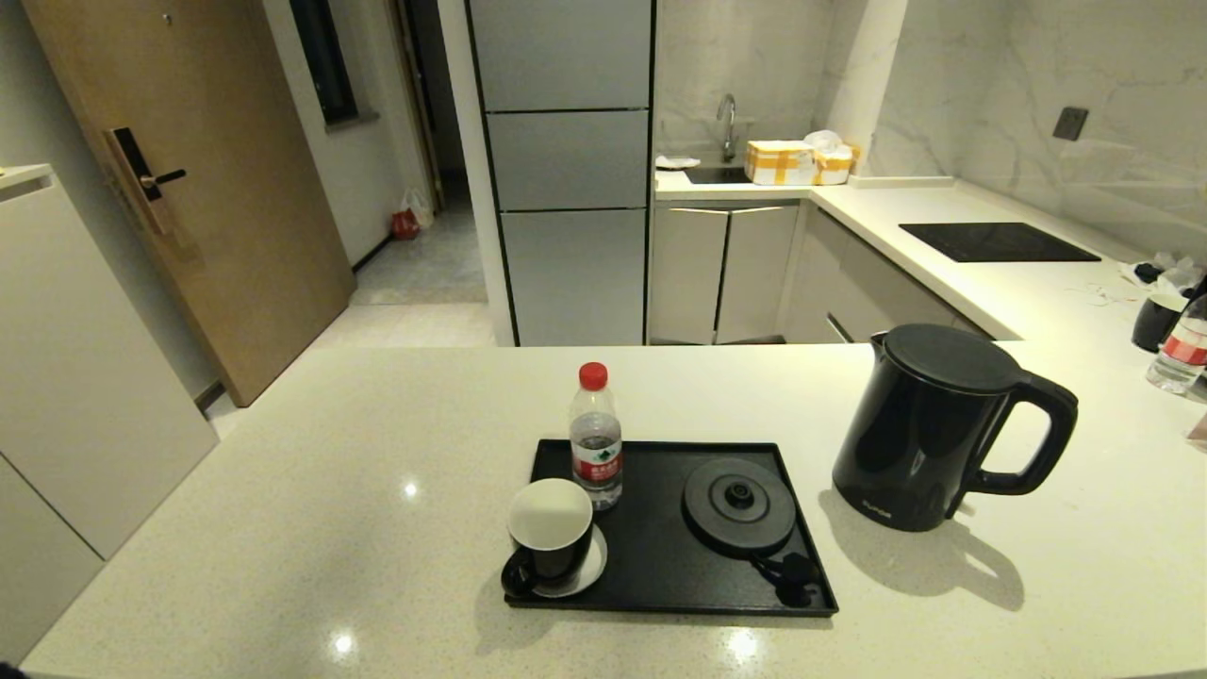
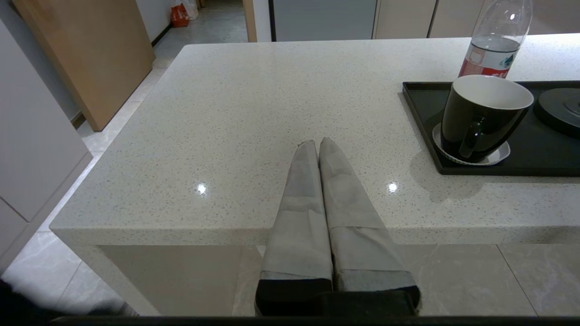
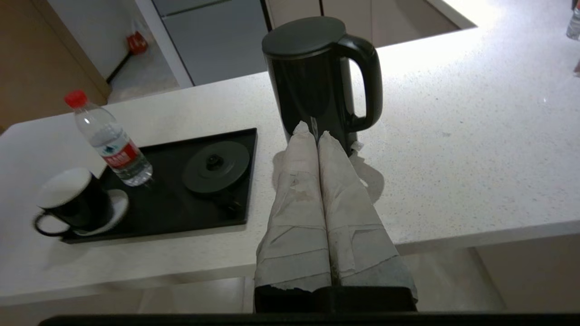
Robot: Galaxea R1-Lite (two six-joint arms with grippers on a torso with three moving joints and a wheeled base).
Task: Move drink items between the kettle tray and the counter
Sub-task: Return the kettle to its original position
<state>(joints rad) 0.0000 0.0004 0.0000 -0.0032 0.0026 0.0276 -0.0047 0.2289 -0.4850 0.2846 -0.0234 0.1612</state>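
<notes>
The tall glossy black kettle [image 1: 929,429] stands upright on the cream speckled counter [image 1: 311,509], just right of the black tray [image 1: 660,556], with its loop handle to the right. The tray's round base disc [image 1: 738,502] is bare. Neither arm shows in the head view. My right gripper [image 3: 311,131] is shut and empty, hanging over the counter's front edge, short of the kettle [image 3: 315,77]. My left gripper [image 2: 317,144] is shut and empty too, above the counter to the left of the tray [image 2: 539,149].
On the tray stand a water bottle [image 1: 595,438] with a red cap and a black cup [image 1: 550,536] on a white saucer. Another bottle [image 1: 1179,349] and a dark cup [image 1: 1156,319] sit at the far right. A black hob panel [image 1: 998,241] is inset further back.
</notes>
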